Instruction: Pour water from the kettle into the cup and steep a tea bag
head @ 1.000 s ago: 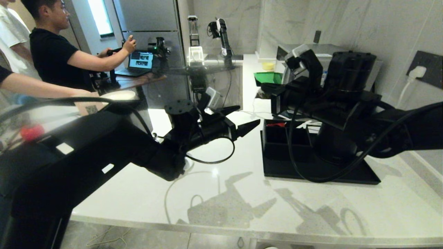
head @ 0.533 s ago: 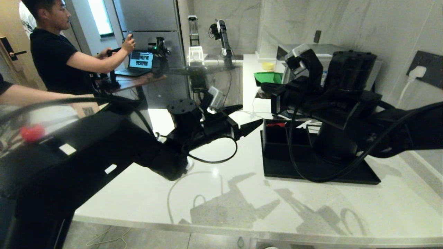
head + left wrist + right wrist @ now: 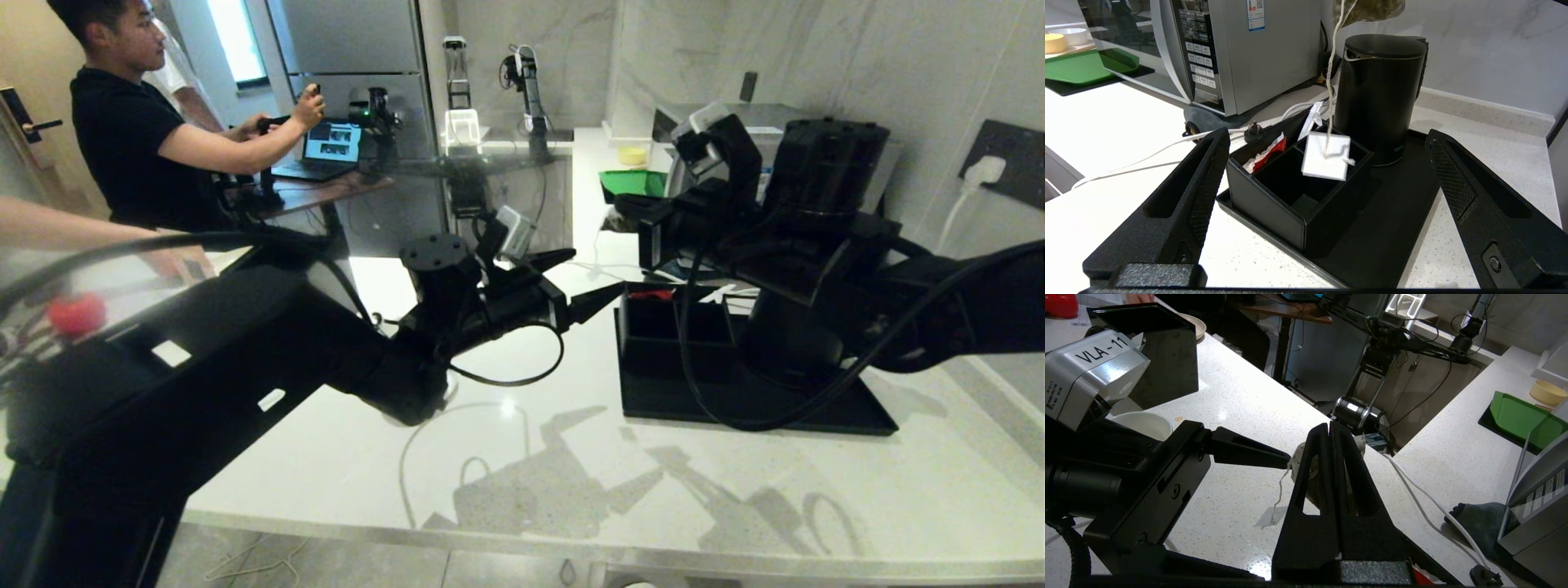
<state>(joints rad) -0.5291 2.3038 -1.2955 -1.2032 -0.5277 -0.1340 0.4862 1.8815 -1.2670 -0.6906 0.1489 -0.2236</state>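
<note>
Left wrist view: microwave (image 3: 1249, 53) behind kettle (image 3: 1380, 98).

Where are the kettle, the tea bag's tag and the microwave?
kettle (image 3: 1378, 94), left wrist view, front of its body.
tag (image 3: 1327, 156), left wrist view, middle of the white square.
microwave (image 3: 1274, 53), left wrist view, grey side panel.

My left arm reaches in from the lower left across the table, forearm roughly level, wrist pointing toward the right. The left gripper (image 3: 589, 280) has its jaws spread wide, both tips aimed forward. My right arm comes in from the right edge, elbow bent, hand raised. The right gripper (image 3: 1329, 430) has its jaws pressed flat together, pinching the tea bag (image 3: 1300, 459).
</note>
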